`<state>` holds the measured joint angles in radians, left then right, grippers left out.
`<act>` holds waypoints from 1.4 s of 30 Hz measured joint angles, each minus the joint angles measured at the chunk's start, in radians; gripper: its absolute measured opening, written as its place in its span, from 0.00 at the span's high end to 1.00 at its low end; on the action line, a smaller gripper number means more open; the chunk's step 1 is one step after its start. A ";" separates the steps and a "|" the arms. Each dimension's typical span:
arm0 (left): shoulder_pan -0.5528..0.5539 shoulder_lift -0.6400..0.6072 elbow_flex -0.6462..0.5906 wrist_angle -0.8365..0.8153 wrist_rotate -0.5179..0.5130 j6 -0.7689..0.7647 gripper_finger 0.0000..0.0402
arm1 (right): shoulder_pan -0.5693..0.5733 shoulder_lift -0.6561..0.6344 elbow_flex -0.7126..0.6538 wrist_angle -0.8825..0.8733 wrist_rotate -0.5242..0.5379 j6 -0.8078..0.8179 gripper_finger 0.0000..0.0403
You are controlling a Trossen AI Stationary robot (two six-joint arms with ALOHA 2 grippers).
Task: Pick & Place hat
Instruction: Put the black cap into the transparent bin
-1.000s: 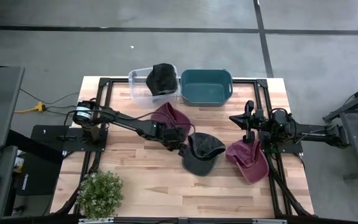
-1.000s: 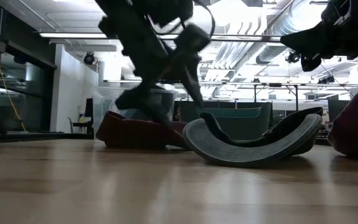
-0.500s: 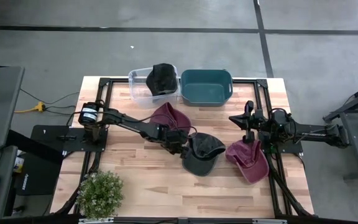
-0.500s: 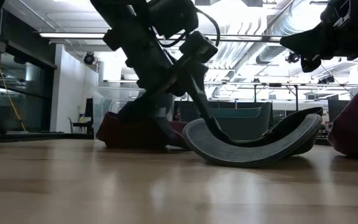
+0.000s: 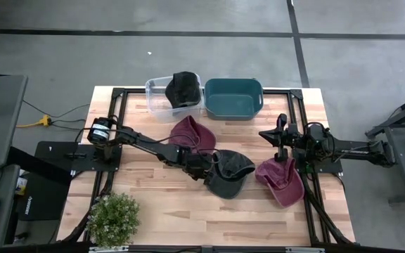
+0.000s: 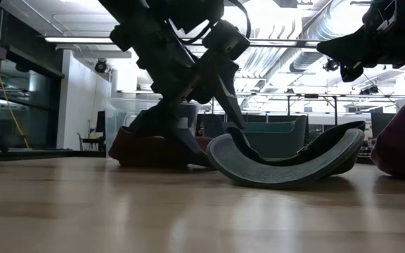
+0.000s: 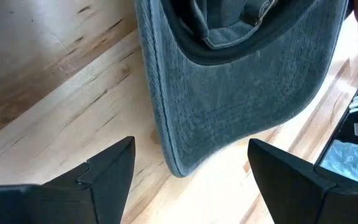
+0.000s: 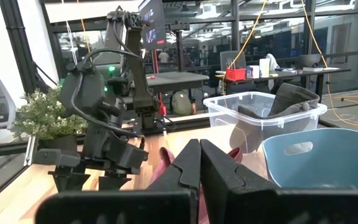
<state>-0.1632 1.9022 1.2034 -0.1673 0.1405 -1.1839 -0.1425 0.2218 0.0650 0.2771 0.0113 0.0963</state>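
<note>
A dark grey hat [image 5: 230, 173] [image 6: 287, 165] lies upside down on the table's middle, with its inside facing up. My left gripper [image 5: 206, 171] [image 7: 188, 180] is open. It slants down at the hat's brim [image 7: 229, 99] from the left. Its two fingers stand either side of the brim's edge [image 7: 176, 163], and I see no touch. My right gripper [image 5: 281, 129] [image 8: 199, 163] is shut and empty. It waits level above the table's right side.
One maroon hat [image 5: 194, 132] lies just beyond my left arm and another [image 5: 281, 181] at the right. A clear bin [image 5: 159, 102] at the far edge holds a dark hat [image 5: 183, 88], next to a teal bin [image 5: 233, 83]. A potted plant [image 5: 113, 219] stands near left.
My left gripper has gone toward the table's near edge and a little right, sinking slightly. It now stands at the grey hat's brim and has stayed open. The hat has not moved.
</note>
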 joint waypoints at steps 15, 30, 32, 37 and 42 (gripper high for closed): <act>-0.001 0.000 0.000 0.001 -0.024 -0.012 0.27 | 0.000 0.000 0.000 0.000 0.000 0.000 1.00; -0.001 0.000 0.000 0.001 -0.039 -0.019 0.37 | 0.000 0.000 0.000 0.000 0.000 0.000 1.00; -0.001 0.000 0.000 0.002 -0.044 -0.019 0.39 | 0.000 0.000 0.000 0.000 0.000 0.000 1.00; -0.001 -0.001 0.000 0.014 -0.044 -0.018 0.43 | 0.000 0.000 0.000 0.000 0.000 0.000 1.00; -0.001 0.023 0.001 0.039 -0.026 -0.017 0.44 | 0.000 0.000 0.000 0.000 0.000 0.000 1.00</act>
<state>-0.1640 1.9250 1.2042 -0.1280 0.1143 -1.2013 -0.1425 0.2219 0.0651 0.2774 0.0115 0.0964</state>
